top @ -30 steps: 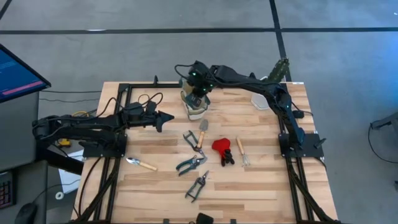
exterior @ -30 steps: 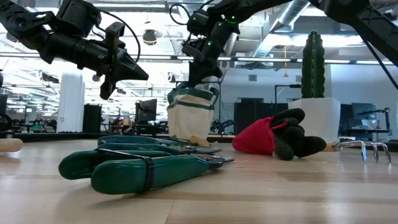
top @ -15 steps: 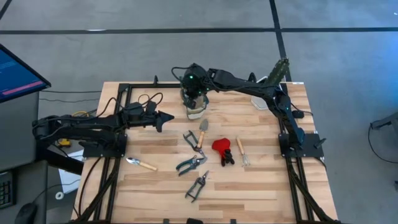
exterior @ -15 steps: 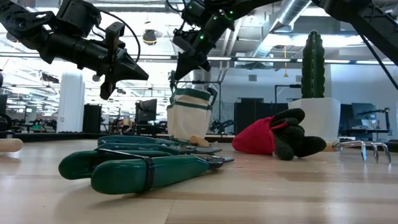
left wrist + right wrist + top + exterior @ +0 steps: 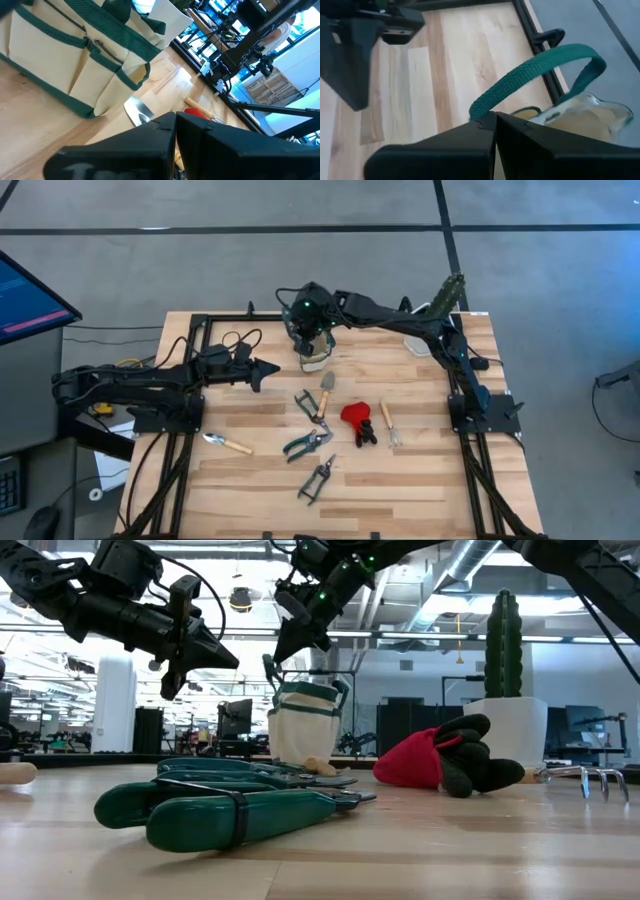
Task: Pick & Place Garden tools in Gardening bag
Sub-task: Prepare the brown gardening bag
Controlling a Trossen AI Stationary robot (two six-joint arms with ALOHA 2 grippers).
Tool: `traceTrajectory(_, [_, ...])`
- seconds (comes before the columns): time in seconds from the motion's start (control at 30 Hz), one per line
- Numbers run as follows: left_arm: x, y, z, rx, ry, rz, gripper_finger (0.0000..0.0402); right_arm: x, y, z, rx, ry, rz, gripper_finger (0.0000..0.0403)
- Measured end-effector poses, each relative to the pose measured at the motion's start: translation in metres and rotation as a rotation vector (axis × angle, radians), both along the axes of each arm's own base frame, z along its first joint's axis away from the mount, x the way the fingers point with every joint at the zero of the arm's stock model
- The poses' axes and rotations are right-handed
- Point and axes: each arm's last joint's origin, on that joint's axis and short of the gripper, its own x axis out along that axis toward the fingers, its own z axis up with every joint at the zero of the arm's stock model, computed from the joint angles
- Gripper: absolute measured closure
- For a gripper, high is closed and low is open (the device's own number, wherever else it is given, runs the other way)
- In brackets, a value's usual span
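The cream gardening bag (image 5: 313,352) with green trim stands upright on its base at the table's far middle, also seen in the low view (image 5: 305,730). My right gripper (image 5: 303,318) hangs just above it, shut on a green handle. My left gripper (image 5: 268,371) is shut on nothing, held above the table left of the bag (image 5: 70,60). The garden tools lie on the wood nearer the front: a trowel (image 5: 325,389), green-handled shears (image 5: 308,442), a second pair (image 5: 317,478), red-and-black garden gloves, a thin wooden-handled fork (image 5: 389,424) and another trowel (image 5: 228,444). My right gripper pinches one green webbing handle of the bag (image 5: 481,111) between its two fingers, near one end of the loop. The fingers slant down from above. The strap arches away (image 5: 570,52) and runs back down to the bag's open mouth (image 5: 580,120). The bag's base stays on the table.
A white pot with a tall green cactus (image 5: 503,690) stands at the far right, beside the right arm's base (image 5: 430,330). A black frame runs along the table's left, right and far edges. A monitor (image 5: 30,295) stands off the table's left.
My right gripper has gone up a little and toward the table's left, rolling as it went, still shut on the handle. The strap has been drawn up and out to the bag's left, while the bag has stayed on the table.
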Motion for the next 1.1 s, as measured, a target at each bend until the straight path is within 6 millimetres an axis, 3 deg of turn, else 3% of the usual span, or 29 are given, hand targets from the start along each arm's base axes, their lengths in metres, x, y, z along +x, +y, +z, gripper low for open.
traceTrajectory(0.63, [0.0, 0.0, 0.0, 0.0, 0.0, 0.0, 0.04, 0.003, 0.008, -0.003, 0.087, -0.015, 0.108, 0.0403])
traceTrajectory(0.87, [0.0, -0.001, 0.0, 0.0, 0.0, -0.004, 0.04, -0.007, 0.013, -0.018, 0.144, 0.134, 0.072, 0.0403])
traceTrajectory(1.0, [0.001, -0.003, 0.0, 0.0, -0.001, -0.015, 0.04, -0.018, 0.011, -0.015, 0.049, 0.276, -0.037, 0.0403])
traceTrajectory(1.1, [0.001, -0.004, 0.0, 0.0, 0.0, -0.023, 0.04, -0.017, 0.004, -0.013, -0.041, 0.268, -0.081, 0.0403])
